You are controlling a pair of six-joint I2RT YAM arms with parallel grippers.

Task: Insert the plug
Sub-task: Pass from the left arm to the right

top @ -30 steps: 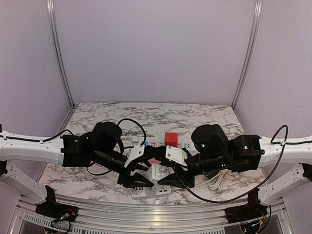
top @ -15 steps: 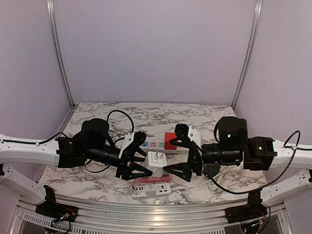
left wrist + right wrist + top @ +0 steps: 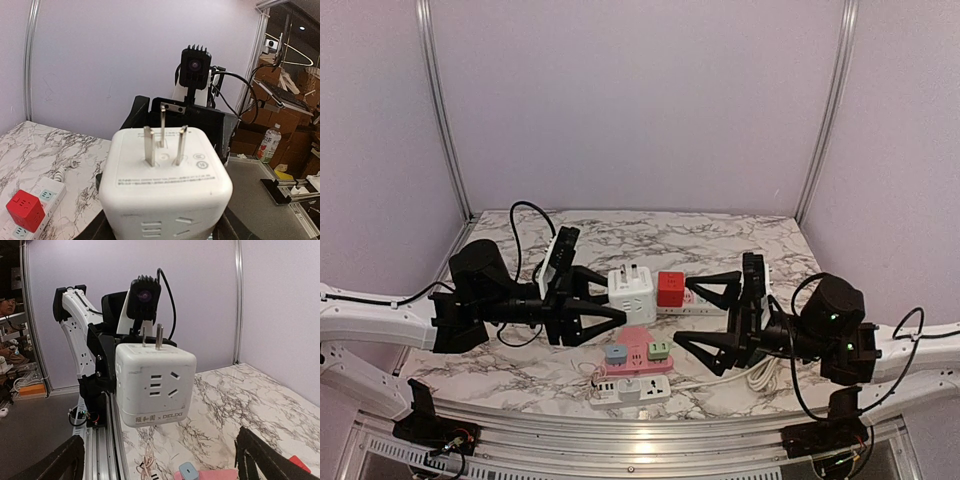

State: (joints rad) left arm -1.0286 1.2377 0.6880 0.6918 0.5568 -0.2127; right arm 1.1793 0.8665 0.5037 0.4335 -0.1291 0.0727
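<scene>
Plug not yet inserted. The white cube plug (image 3: 632, 292) hangs above the counter, pinched between the half-closed left fingers (image 3: 590, 320), prongs up and bare. The right fingers (image 3: 705, 345) are spread wide and empty, facing it across a gap.

Left to do, probably: turn the prongs down and seat them in a socket. The pink strip (image 3: 638, 348) and white strip (image 3: 632, 390) lie below both sets of fingers. The red cube (image 3: 671, 289) sits well below the held plug, on the white strip.

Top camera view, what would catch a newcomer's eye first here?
The white cube adapter is held up off the table in the left gripper, its metal prongs bare. Facing it, the right gripper hangs wide open and empty. Below them on the marble table, a red cube sits on a white power strip and a pink power strip lies nearer the front.
</scene>
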